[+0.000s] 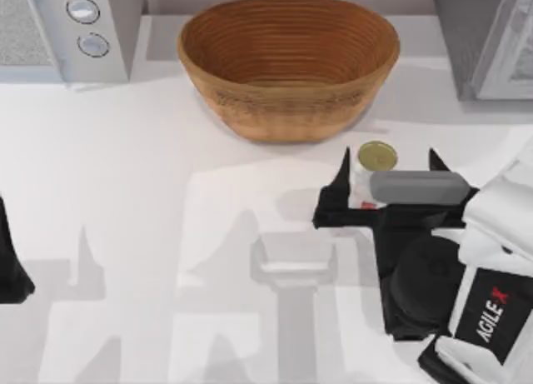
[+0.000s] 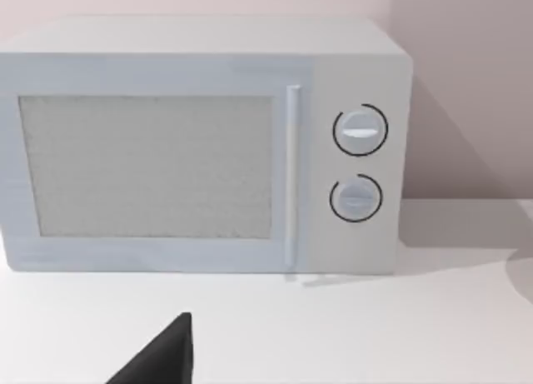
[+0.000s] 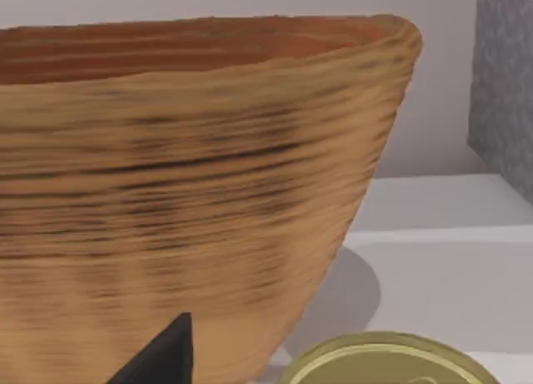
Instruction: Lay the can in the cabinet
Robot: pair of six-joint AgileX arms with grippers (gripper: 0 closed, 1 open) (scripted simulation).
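The can [image 1: 376, 157], a small white tin with red marks and a dull gold top, stands upright on the table just in front of the basket, right of centre. My right gripper [image 1: 389, 156] is open, with one black finger on each side of the can, apart from it. The can's gold top [image 3: 387, 363] sits close below the right wrist camera. At the table's back right corner stands the cabinet [image 1: 491, 34], dark grey and speckled, and its edge [image 3: 504, 84] is also in the right wrist view. My left gripper [image 1: 10, 271] is parked at the table's left edge, open.
A big woven basket [image 1: 287, 101] stands at the back middle, directly behind the can, and looms large [image 3: 183, 192] in the right wrist view. A pale microwave with two round dials [image 1: 92, 26] is at the back left, facing the left wrist camera [image 2: 200, 151].
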